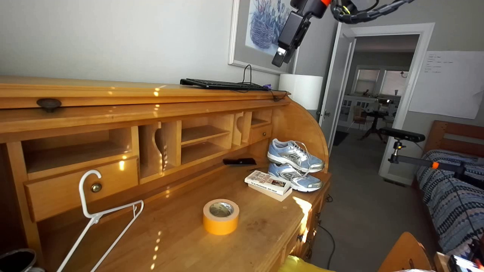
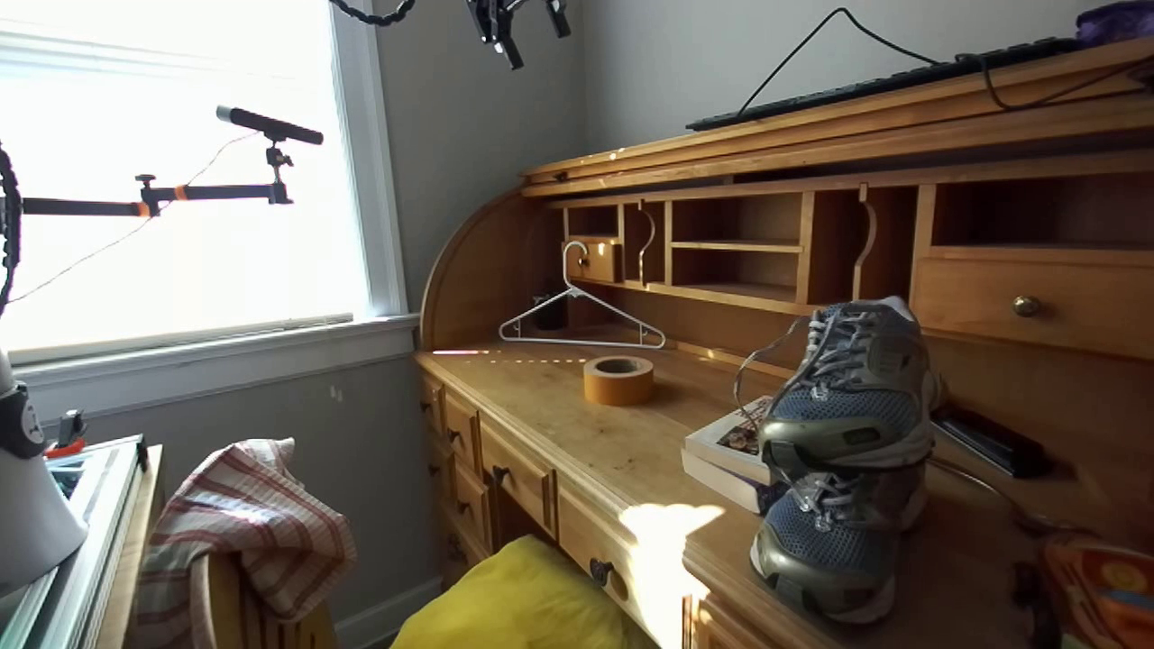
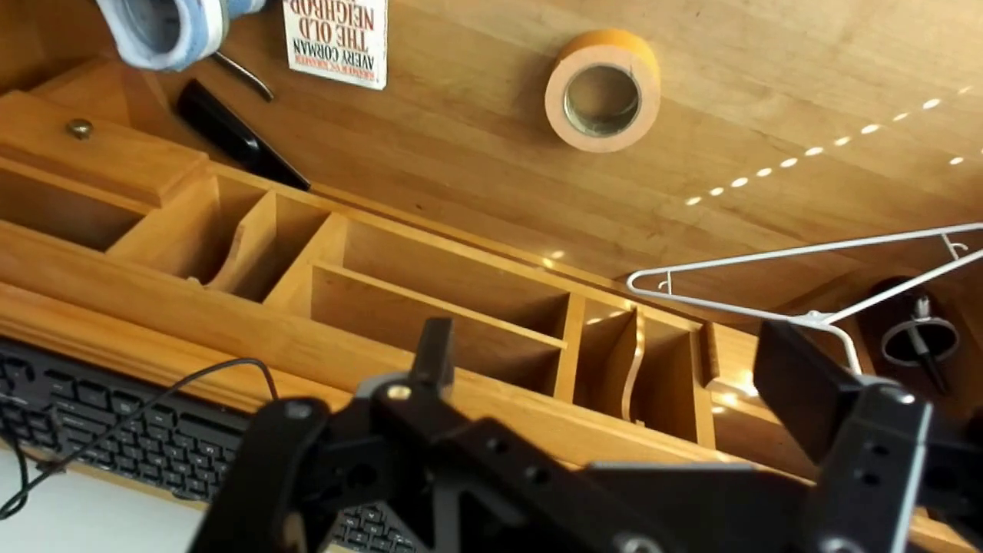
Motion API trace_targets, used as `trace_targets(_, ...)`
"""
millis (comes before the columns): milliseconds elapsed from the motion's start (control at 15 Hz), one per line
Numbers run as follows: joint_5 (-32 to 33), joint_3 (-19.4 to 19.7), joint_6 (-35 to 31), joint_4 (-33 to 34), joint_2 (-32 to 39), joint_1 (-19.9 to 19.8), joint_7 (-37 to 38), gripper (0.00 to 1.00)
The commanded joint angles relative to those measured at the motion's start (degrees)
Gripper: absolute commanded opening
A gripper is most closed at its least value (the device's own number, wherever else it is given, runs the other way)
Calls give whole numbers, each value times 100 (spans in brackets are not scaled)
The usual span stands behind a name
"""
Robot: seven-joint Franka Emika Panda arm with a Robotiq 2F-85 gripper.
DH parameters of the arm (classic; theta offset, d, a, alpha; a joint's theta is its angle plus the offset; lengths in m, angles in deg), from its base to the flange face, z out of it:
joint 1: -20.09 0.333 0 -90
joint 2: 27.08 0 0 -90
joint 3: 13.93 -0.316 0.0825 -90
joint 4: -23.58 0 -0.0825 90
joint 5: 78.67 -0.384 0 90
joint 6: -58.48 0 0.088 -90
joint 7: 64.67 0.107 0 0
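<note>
My gripper (image 3: 610,357) hangs high above the wooden desk, its two black fingers spread wide with nothing between them. In both exterior views the gripper (image 1: 281,56) (image 2: 537,47) is in the air, touching nothing. An orange roll of tape (image 1: 221,223) (image 2: 618,382) (image 3: 603,92) lies flat on the desktop. A white hanger (image 1: 96,217) (image 2: 577,293) (image 3: 722,261) leans upright against the back of the desk. Two books (image 1: 269,183) (image 3: 338,38) lie stacked, beside blue-grey sneakers (image 1: 297,155) (image 2: 847,388) set one on the other.
A black keyboard (image 1: 223,84) (image 3: 138,430) with a looping cable rests on the desk's top ledge. Cubbyholes and small drawers line the desk's back. A dark flat object (image 1: 239,161) (image 3: 238,138) lies by them. A black cup (image 3: 918,338) stands behind the hanger.
</note>
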Motion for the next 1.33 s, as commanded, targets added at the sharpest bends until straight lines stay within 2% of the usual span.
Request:
trace_targets(0, -330, 225, -150, 494, 495, 76, -547, 100)
trace_targets(267, -551, 316, -219, 979, 963, 33, -890, 100)
trace_targets(467, -563, 292, -294, 1349, 1363, -5, -799, 100)
trace_targets(733, -420, 220, -281, 1876, 1911, -16, -609, 100)
trace_targets(1267, -153, 154, -240, 2866, 2788, 42, 228, 100)
